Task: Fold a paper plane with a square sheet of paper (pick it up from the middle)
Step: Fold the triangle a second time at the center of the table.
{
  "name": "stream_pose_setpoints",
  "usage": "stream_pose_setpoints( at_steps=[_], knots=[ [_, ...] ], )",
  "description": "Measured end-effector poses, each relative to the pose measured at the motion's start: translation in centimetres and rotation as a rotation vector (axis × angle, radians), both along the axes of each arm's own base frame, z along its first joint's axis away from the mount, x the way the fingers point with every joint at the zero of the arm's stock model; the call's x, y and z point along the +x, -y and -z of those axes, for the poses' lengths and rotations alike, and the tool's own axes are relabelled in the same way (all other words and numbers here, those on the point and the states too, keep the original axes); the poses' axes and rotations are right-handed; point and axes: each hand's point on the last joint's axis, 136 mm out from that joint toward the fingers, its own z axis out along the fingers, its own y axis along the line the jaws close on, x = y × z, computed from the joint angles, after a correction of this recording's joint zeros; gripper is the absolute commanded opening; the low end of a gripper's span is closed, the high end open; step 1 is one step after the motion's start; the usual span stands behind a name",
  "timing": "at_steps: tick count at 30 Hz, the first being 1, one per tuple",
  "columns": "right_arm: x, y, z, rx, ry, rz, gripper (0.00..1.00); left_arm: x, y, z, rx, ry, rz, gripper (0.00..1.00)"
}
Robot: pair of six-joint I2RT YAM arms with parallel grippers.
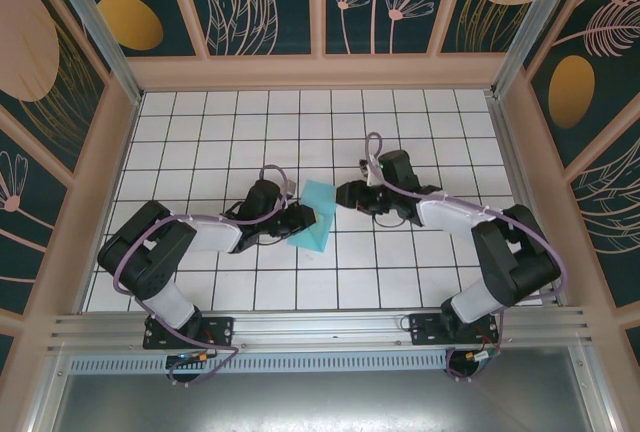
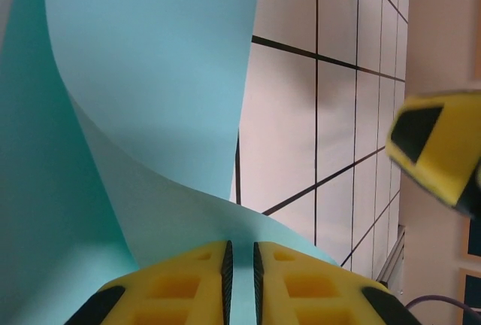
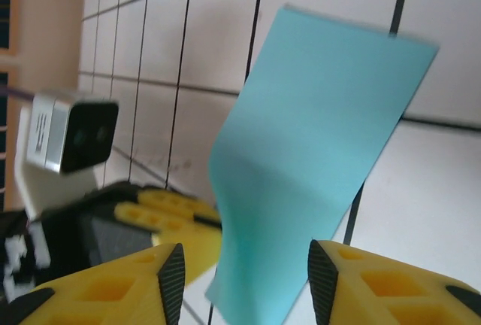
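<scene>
The light-blue square sheet of paper [image 1: 316, 220] stands curled above the tiles at mid-table, between the two arms. My left gripper [image 1: 306, 215] is shut on its middle; in the left wrist view the sheet [image 2: 150, 77] runs between the nearly closed yellow fingertips [image 2: 240, 248] and bends upward. From the right, my right gripper [image 1: 343, 195] faces the sheet's free end. Its jaws [image 3: 246, 265] stand wide apart, with the sheet [image 3: 316, 152] hanging between them and touching neither pad. The left gripper's yellow fingers [image 3: 169, 208] show behind the sheet. The paper plane is out of view.
White grid-tiled table [image 1: 420, 132] fenced by wooden walls [image 1: 110, 172] and a metal rail [image 1: 320, 327] at the near edge. One yellow finger of the right gripper [image 2: 436, 148] hovers close at the right of the left wrist view.
</scene>
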Motion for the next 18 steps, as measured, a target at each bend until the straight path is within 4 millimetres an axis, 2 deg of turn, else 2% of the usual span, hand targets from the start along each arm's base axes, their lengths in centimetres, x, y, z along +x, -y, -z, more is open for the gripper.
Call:
stream_pose_setpoints(
  at_steps=[4,7,11,18],
  knots=[
    [-2.3,-0.8,1.0,0.001,-0.036,-0.052,0.52,-0.1,-0.2,0.2,0.003,-0.003,-0.007,0.18],
    [-3.1,-1.9,0.8,0.011,-0.030,-0.085,0.53,0.0,-0.2,0.2,0.003,0.001,-0.008,0.18],
    [-3.4,-2.6,1.2,0.005,-0.040,-0.100,0.51,0.0,-0.1,0.1,0.001,0.004,-0.008,0.16],
    [-2.9,-4.2,2.1,-0.016,-0.060,-0.108,0.36,0.0,-0.1,0.1,0.001,0.005,-0.002,0.14]
  ],
)
